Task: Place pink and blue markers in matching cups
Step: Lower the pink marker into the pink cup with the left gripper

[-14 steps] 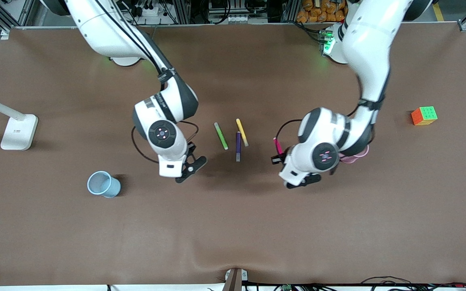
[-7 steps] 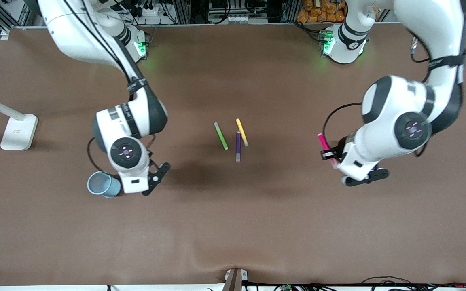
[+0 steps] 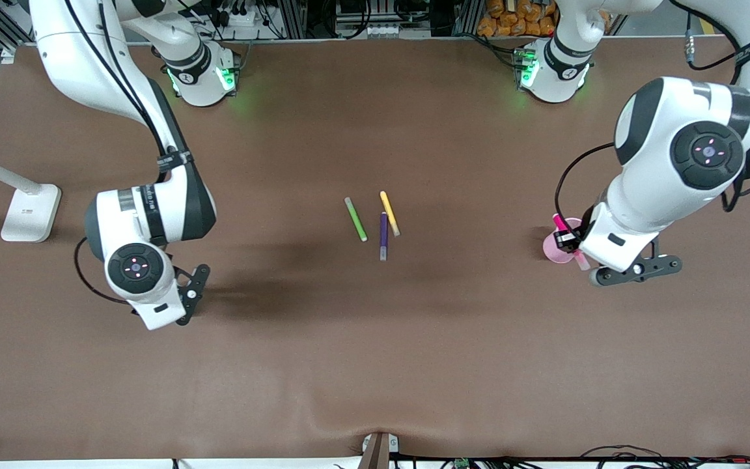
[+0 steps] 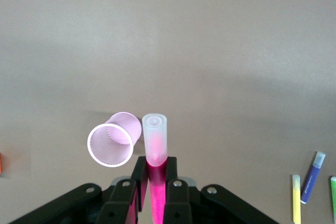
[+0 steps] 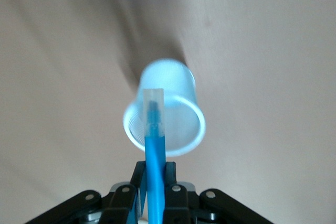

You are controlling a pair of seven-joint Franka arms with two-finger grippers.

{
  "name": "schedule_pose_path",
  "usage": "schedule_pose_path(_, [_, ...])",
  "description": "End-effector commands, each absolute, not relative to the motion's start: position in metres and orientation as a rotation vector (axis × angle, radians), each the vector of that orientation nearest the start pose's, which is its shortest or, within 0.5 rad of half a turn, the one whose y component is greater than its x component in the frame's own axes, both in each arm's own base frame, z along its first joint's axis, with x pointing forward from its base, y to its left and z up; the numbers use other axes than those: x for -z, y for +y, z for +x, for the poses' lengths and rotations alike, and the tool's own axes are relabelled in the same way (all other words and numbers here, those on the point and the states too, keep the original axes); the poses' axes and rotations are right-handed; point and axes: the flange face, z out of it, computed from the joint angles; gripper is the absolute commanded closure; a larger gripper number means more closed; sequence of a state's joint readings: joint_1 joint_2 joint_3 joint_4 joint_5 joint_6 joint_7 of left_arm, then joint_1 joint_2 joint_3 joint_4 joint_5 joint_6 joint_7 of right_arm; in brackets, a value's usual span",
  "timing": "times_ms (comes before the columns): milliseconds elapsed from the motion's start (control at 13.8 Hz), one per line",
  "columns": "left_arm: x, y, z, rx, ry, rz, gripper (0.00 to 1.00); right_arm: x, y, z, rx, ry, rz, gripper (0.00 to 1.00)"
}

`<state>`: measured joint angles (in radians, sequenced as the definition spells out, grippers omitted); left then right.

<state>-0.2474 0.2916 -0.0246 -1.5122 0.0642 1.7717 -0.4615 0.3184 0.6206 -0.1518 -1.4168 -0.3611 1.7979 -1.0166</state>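
My left gripper (image 4: pixel 156 165) is shut on the pink marker (image 4: pixel 155 139). The marker's pale tip points down just beside the rim of the pale pink cup (image 4: pixel 112 141). In the front view that gripper (image 3: pixel 569 240) and pink marker (image 3: pixel 558 222) hang over the pink cup (image 3: pixel 553 251) toward the left arm's end of the table. My right gripper (image 5: pixel 156 176) is shut on the blue marker (image 5: pixel 154 145), whose tip is over the mouth of the pale blue cup (image 5: pixel 167 114). In the front view the right arm's hand (image 3: pixel 153 306) hides that cup and marker.
A green marker (image 3: pixel 355 219), a yellow marker (image 3: pixel 389 213) and a dark purple marker (image 3: pixel 383 236) lie together at mid-table. A white lamp base (image 3: pixel 28 212) stands at the right arm's end of the table.
Both arms swung outward from the middle. The left gripper carried the pink marker over the pink cup. The right gripper carried the blue marker over the blue cup, now covered by the arm.
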Motion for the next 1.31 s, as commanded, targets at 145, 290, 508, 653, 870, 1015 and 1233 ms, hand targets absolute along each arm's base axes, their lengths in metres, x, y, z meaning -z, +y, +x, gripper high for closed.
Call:
schedule_pose_path(145, [-0.494, -0.135, 0.587, 0.11, -0.246, -3.024, 1.0, -0.331, 0.069, 0.698, -0.719, -2.179, -2.608, 1.0])
schedule_pose_path(290, [-0.479, -0.125, 0.574, 0.164, -0.242, -3.025, 1.0, -0.318, 0.052, 0.7, -0.704, -2.171, -2.613, 1.0])
schedule_pose_path(508, [-0.45, -0.109, 0.567, 0.203, -0.259, -3.029, 1.0, -0.296, 0.041, 0.697, -0.691, -2.171, -2.604, 1.0])
schedule_pose_path(653, [-0.426, -0.105, 0.557, 0.259, -0.241, -3.038, 1.0, -0.287, 0.04, 0.695, -0.673, -2.174, -2.602, 1.0])
schedule_pose_path(870, [-0.374, -0.087, 0.539, 0.346, -0.253, -3.06, 1.0, -0.284, 0.059, 0.692, -0.664, -2.179, -2.598, 1.0])
schedule_pose_path(1015, [-0.352, -0.074, 0.534, 0.374, -0.28, -3.068, 1.0, -0.281, 0.073, 0.69, -0.655, -2.169, -2.618, 1.0])
schedule_pose_path(1233, [-0.32, -0.063, 0.536, 0.392, -0.303, -3.079, 1.0, -0.279, 0.099, 0.684, -0.658, -2.184, -2.636, 1.0])
